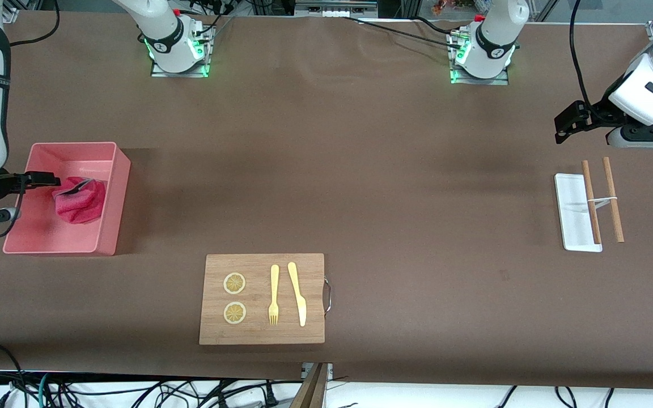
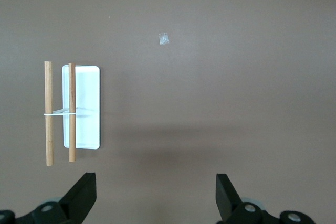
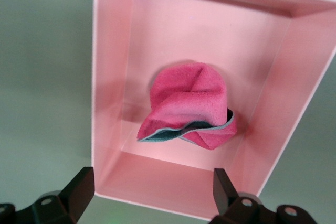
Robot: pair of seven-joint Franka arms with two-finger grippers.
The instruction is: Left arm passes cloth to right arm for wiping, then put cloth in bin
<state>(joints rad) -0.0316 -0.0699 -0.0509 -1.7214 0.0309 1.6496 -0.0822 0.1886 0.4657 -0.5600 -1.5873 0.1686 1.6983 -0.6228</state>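
Nearest the front camera, rectangular wooden cutting board (image 1: pixel 262 298) with two lemon slices (image 1: pixel 234 283), yellow fork (image 1: pixel 274 294), yellow knife (image 1: pixel 297 293), untouched

Small magenta-pink terry cloth (image 1: pixel 81 201) with grey underside lies crumpled in salmon-pink rectangular plastic bin (image 1: pixel 113 192) at the right arm's end of the surface, roughly mid-bin, one edge curled up showing the grey side. Cloth is off the gripper, so task looks essentially finished, only retreat left

Handling judgement: light, soft, floppy, no breakage risk; it'll sag and drag if lifted by one corner. Best grab if needed again is the raised folded ridge or curled edge on top, pinching several layers, not the flat part against the bin floor

Right gripper (image 3: pixel 152 195) hangs over the bin well above the cloth, fingers spread wide, nothing between them. Front view shows its slim black fingers reaching in over the bin's wall

Left gripper (image 2: pixel 155 198) waits up over bare brown surface (image 1: pixel 360 170) at the left arm's end, fingers spread, empty. Just beside it below: small white tray (image 1: pixel 575 212) with two wooden sticks (image 1: pixel 603 199) joined by a white band, one stick lying across the tray, the other just off its edge
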